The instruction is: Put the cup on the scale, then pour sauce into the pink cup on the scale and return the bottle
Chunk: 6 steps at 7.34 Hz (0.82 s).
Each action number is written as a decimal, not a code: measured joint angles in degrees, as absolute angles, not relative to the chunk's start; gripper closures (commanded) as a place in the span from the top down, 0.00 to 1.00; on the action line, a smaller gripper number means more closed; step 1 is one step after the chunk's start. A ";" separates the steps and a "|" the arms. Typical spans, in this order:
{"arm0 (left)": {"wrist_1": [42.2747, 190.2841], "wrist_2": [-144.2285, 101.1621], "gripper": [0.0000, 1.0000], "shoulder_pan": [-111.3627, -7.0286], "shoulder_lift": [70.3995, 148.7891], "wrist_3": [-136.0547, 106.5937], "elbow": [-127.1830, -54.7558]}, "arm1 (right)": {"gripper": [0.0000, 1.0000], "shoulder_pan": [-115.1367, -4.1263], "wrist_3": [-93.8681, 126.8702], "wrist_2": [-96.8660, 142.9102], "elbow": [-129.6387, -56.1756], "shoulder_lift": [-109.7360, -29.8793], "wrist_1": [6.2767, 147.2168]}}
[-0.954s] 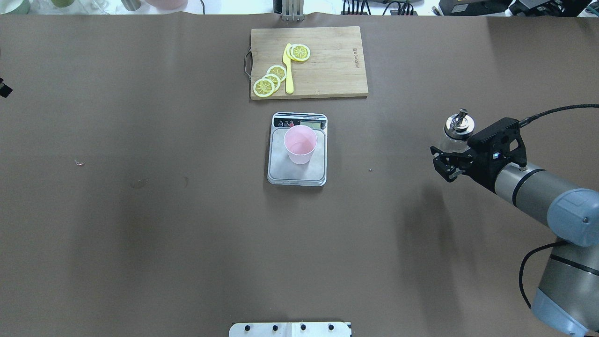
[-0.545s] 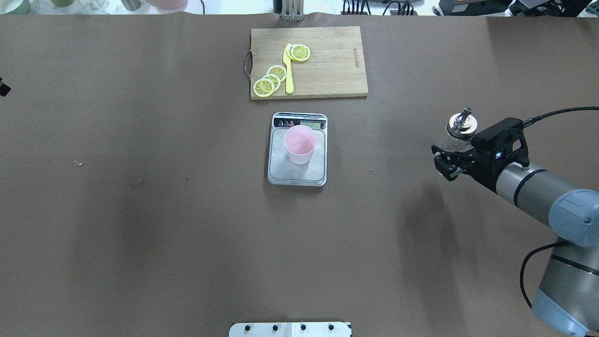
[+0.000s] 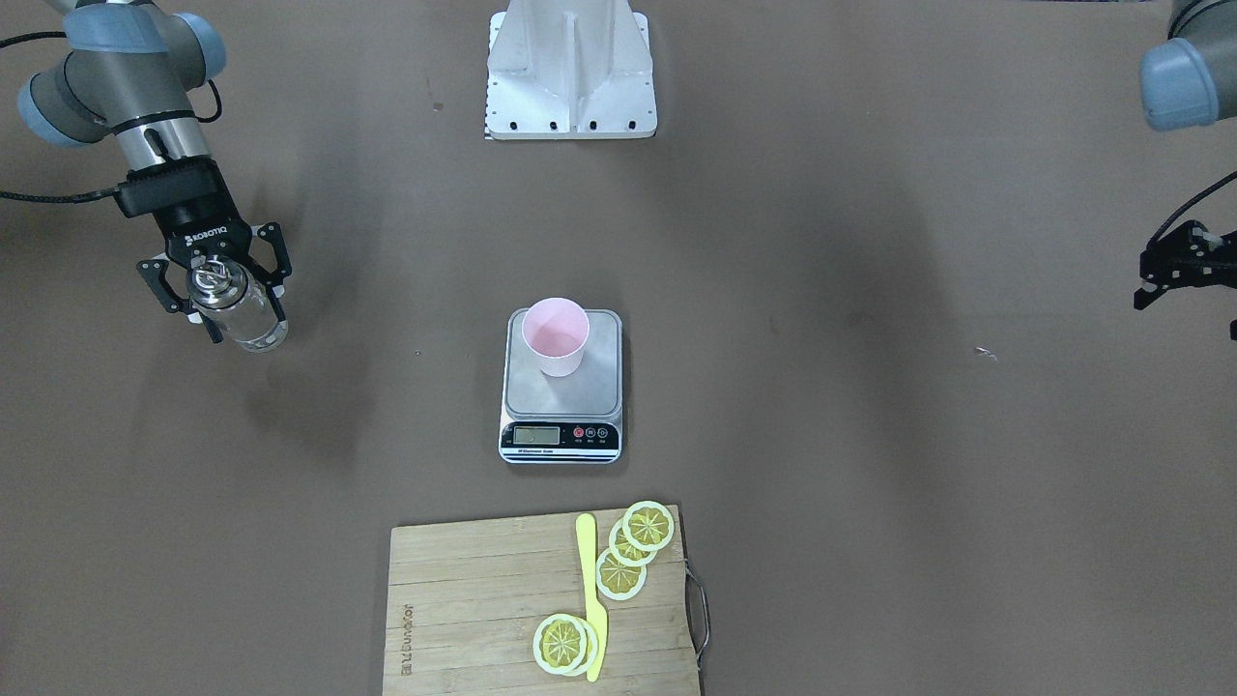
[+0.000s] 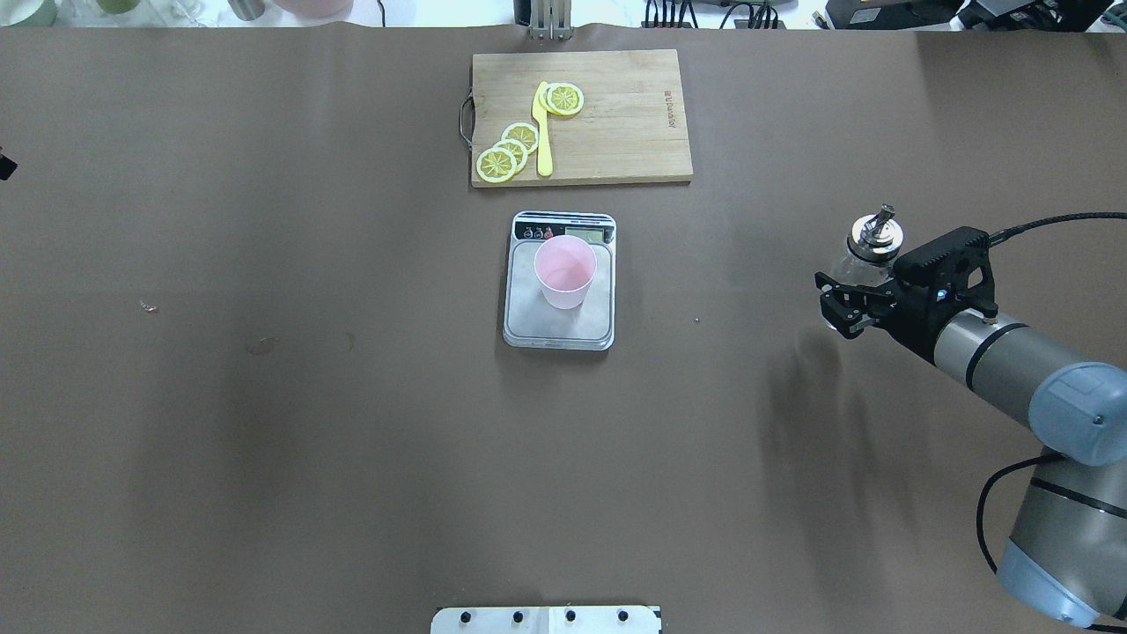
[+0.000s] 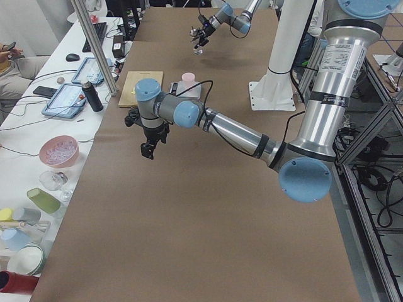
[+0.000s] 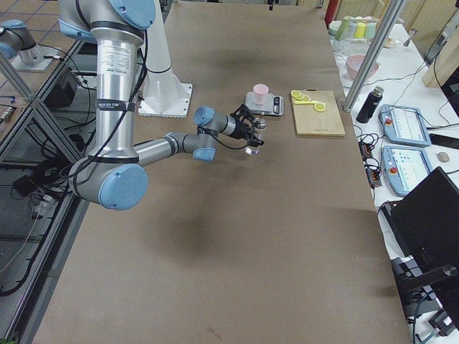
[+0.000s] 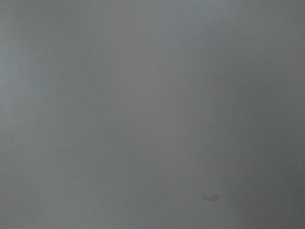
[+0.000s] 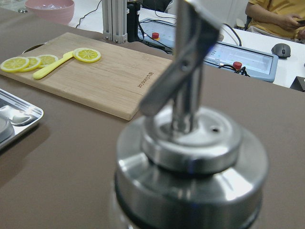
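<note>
While the cup (image 3: 555, 336) stands upright on the scale (image 3: 601, 385), on the half of the steel platform away from the display, the bottle (image 4: 867, 246) is well off to the robot's right. R hand (image 3: 244, 327) is clamped on it: one finger each side of the glass body, metal spout (image 8: 190, 62) on top, bottle approx upright. Its base sits low over the surface; can't tell if it touches. Cup & bottle are well apart.

L hand (image 5: 148, 150) hangs over the surface far out on the robot's left, pointing down, w/ nothing in it. Its fingers are spread wide. L wrist cam shows only blurred grey surface.

Past the scale, on the operators' side, lies a wooden cutting board (image 4: 616, 132) w/ lemon slices (image 4: 506, 154) in two groups & a yellow knife (image 4: 543, 141) btw them. The scale's display strip faces the board.

R wrist cam: the spout & shiny cap fill the view, very close. The board w/ slices is behind, a corner of the scale is at the left edge, and a person (image 8: 276, 14) sits at a desk past the surface's far edge.
</note>
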<state>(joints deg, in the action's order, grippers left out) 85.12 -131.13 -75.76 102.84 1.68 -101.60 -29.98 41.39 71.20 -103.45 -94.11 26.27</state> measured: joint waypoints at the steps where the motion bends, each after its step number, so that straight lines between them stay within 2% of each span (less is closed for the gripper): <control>1: 85.14 -131.13 0.97 -75.76 102.84 1.67 -101.60 | 0.23 -29.94 41.39 71.04 -102.21 -93.99 25.06; 6: 85.14 -131.13 0.97 -75.76 102.83 1.70 -101.60 | 0.23 -29.70 41.57 71.26 -97.36 -93.29 18.65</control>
